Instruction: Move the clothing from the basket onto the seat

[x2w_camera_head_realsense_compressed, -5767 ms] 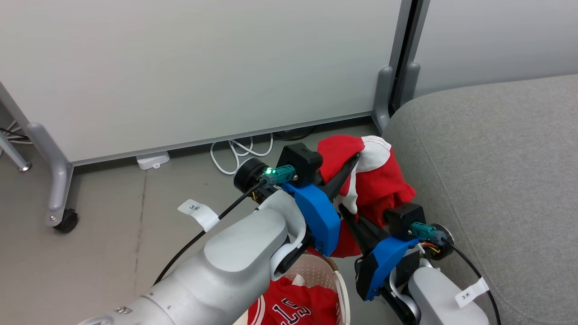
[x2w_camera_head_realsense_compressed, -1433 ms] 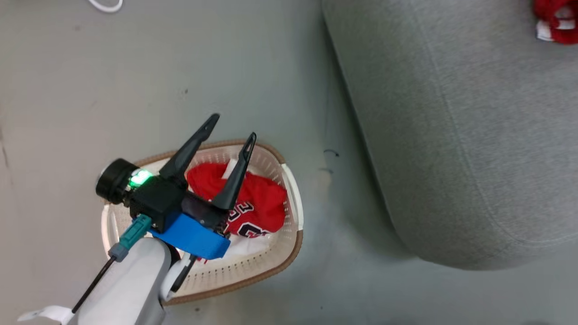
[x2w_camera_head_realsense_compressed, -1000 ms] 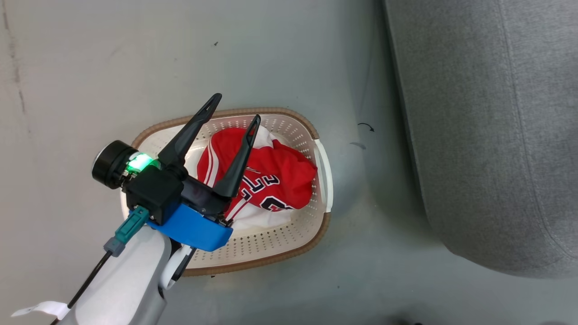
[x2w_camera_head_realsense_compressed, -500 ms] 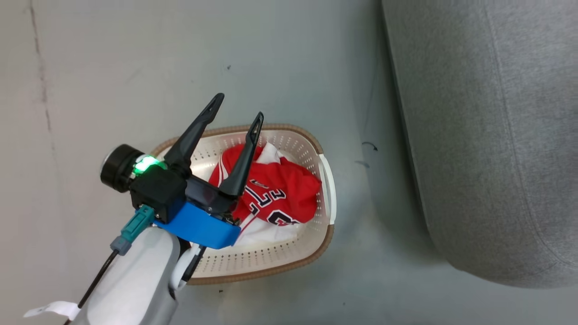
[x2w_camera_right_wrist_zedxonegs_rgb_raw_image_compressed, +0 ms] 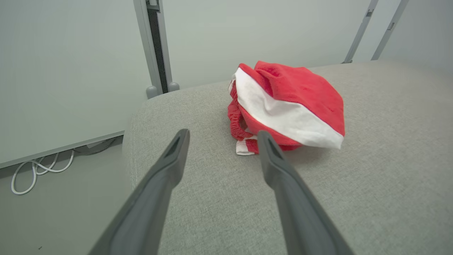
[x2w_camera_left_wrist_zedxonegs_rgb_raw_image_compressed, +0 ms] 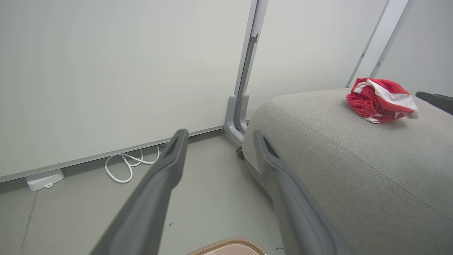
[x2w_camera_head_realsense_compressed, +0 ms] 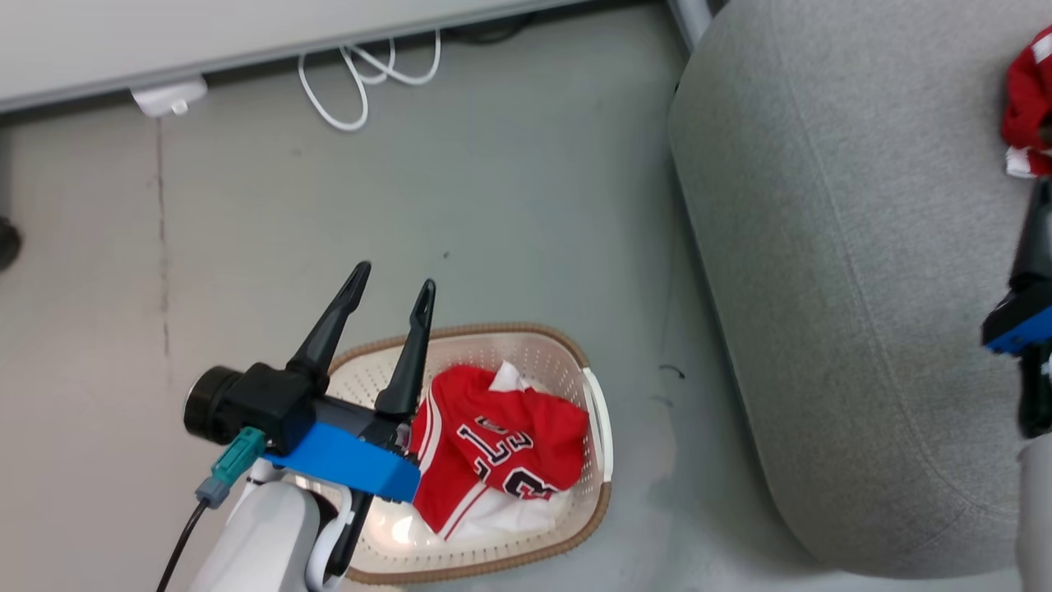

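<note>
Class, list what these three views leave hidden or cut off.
- Head view: the left claw hides part of the basket.
- Head view: the right edge cuts off the red-and-white garment.
- Head view: folds hide some lettering on the jersey.
- Left wrist view: the bottom edge cuts off the basket.

1. The floor (x2w_camera_head_realsense_compressed: 509,205) is carrying the basket (x2w_camera_head_realsense_compressed: 538,358), a looped white cable (x2w_camera_head_realsense_compressed: 362,74), a small white box (x2w_camera_head_realsense_compressed: 168,97) and the sofa (x2w_camera_head_realsense_compressed: 822,288), which is standing near the basket.
2. The sofa is carrying one bunched red-and-white garment (x2w_camera_right_wrist_zedxonegs_rgb_raw_image_compressed: 286,106).
3. The basket is holding a red jersey (x2w_camera_head_realsense_compressed: 501,444).
</note>
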